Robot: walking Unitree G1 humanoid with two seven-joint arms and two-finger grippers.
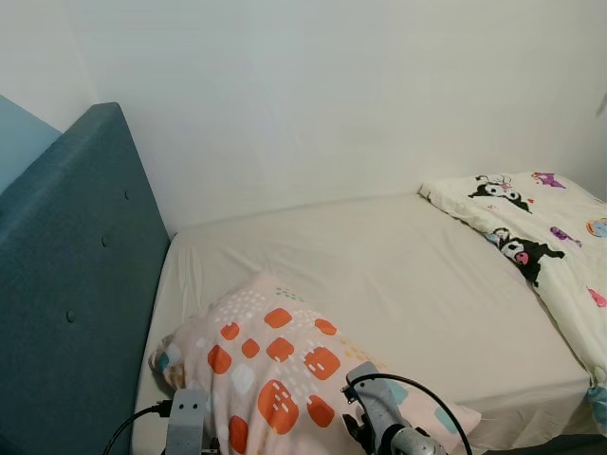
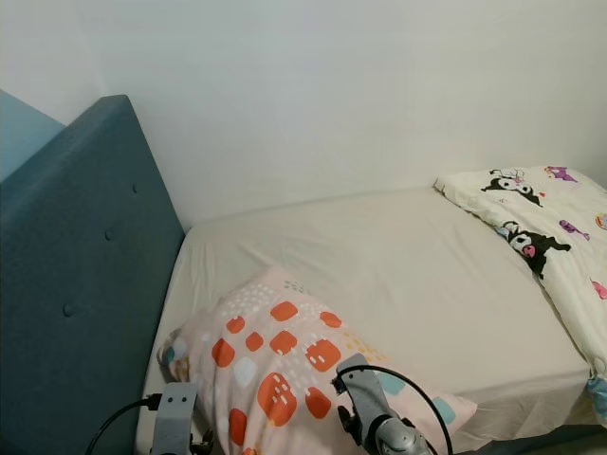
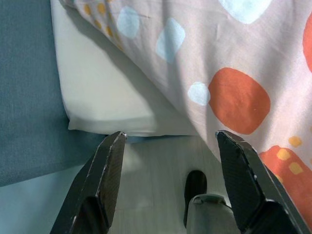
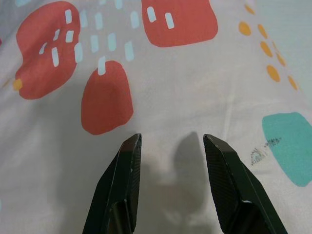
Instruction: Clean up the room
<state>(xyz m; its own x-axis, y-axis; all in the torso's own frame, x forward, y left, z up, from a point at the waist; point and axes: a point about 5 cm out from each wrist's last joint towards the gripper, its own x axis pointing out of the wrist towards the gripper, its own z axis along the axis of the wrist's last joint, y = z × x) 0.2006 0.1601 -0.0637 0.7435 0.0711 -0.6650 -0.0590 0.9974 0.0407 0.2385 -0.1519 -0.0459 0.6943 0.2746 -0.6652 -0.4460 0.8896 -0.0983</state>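
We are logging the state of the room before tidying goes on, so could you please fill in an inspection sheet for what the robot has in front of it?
Surface: bed with a plain cream sheet, mostly bare in the middle.
Job's things: patterned pillow lying askew at the near corner by the headboard; cartoon-print blanket bunched along the bed's right side.
Clutter: nothing seen.
Grippers: left gripper open, at the pillow's edge beyond the mattress corner; right gripper open, just above the pillow's top, holding nothing.
Cables: black cable looping over the right arm; another at the left arm.
Surroundings: blue padded headboard on the left; plain white wall behind.
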